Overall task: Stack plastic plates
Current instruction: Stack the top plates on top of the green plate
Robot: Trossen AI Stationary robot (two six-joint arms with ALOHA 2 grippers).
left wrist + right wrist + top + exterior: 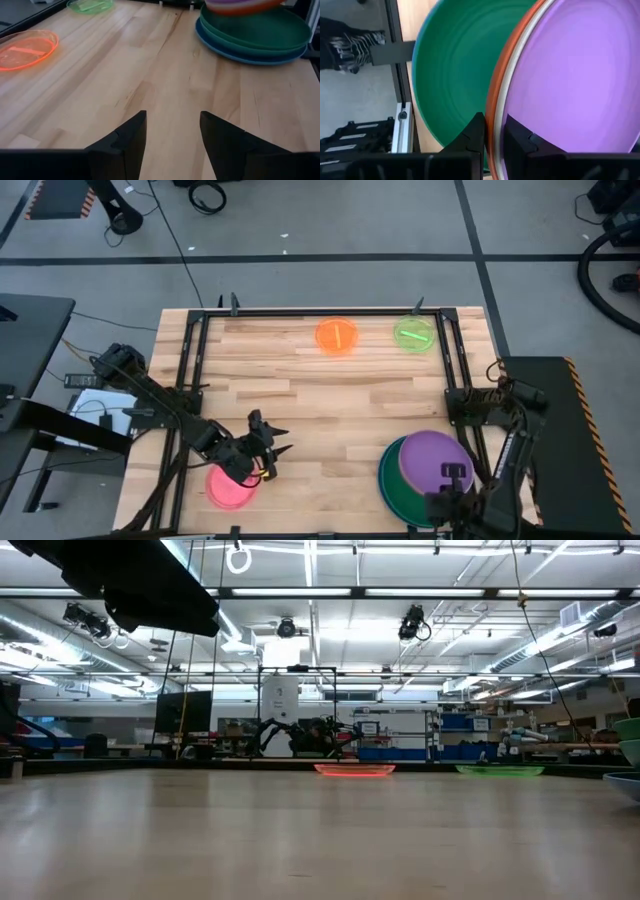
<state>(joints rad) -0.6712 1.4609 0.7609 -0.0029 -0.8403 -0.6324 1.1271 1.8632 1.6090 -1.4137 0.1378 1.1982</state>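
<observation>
A stack of large plates, blue [235, 52] under dark green [393, 488], sits at the table's near right. The purple plate [430, 458] lies over it, with cream and red-orange rims under it. My right gripper [455, 473] is shut on those medium plates at their near rim. The small pink plate [228, 492] lies flat near the near left corner. My left gripper [278, 448] hovers open just right of it, fingers pointing toward the stack, bare wood between them. The orange plate [337, 336] and lime plate [414, 334] lie flat by the far edge. My right gripper [495, 135] pinches the near rim [494, 107] of the medium plates between its two fingers. One finger [475, 132] is on the red-orange underside, the other on the purple top face. It comes from the table's near side. Whether the plates are lifted clear of the green plate [455, 65], I cannot tell.
A black metal frame [190, 380] runs along the table's left, far and right sides. Bare wood lies across the middle of the table between the pink plate and the stack. Both arm bases stand at the table's left and right edges.
</observation>
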